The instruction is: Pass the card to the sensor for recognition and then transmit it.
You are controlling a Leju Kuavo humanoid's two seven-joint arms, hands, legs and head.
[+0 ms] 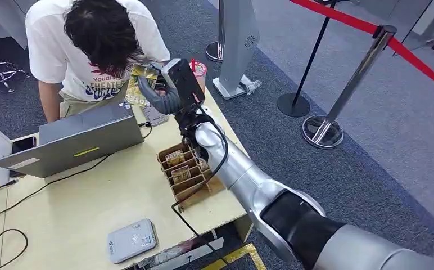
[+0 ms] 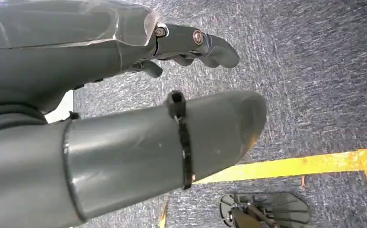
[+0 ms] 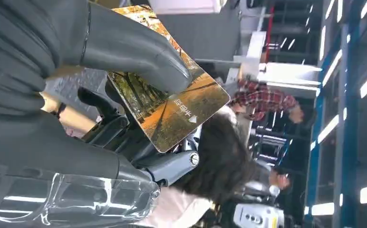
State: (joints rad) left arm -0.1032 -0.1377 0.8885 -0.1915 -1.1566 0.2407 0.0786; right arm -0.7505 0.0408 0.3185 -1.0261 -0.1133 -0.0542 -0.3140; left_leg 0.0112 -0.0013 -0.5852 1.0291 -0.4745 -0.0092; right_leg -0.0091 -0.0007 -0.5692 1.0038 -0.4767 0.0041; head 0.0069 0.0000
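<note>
**Card up in the right hand, across the tabletop from the sensor**

The right arm reached out over the pale tabletop (image 1: 91, 208), and the right hand (image 1: 167, 93) was lifted high near the person (image 1: 91, 45) in a white printed shirt who leaned in over the far edge. In the right wrist view, there it was: the card (image 3: 172, 107), printed with an autumn tree avenue and a line of white characters, pinched flat between the thick grey thumb and the darker fingers (image 3: 120, 130), one corner jutting clear of the grip. Firm hold, no question!

Down at the near edge of the tabletop lay the grey sensor (image 1: 130, 241), flat and well apart from the raised card. Between them, just under the forearm, stood the brown card rack (image 1: 184, 171), more cards upright in its slots. An open laptop (image 1: 77, 140) sat beside the person, cables trailing across the surface.

The left hand (image 2: 191, 45) hung over dark carpet (image 2: 314, 71) with a yellow floor stripe (image 2: 305, 164) below; fingers loosely extended, nothing in them
</note>
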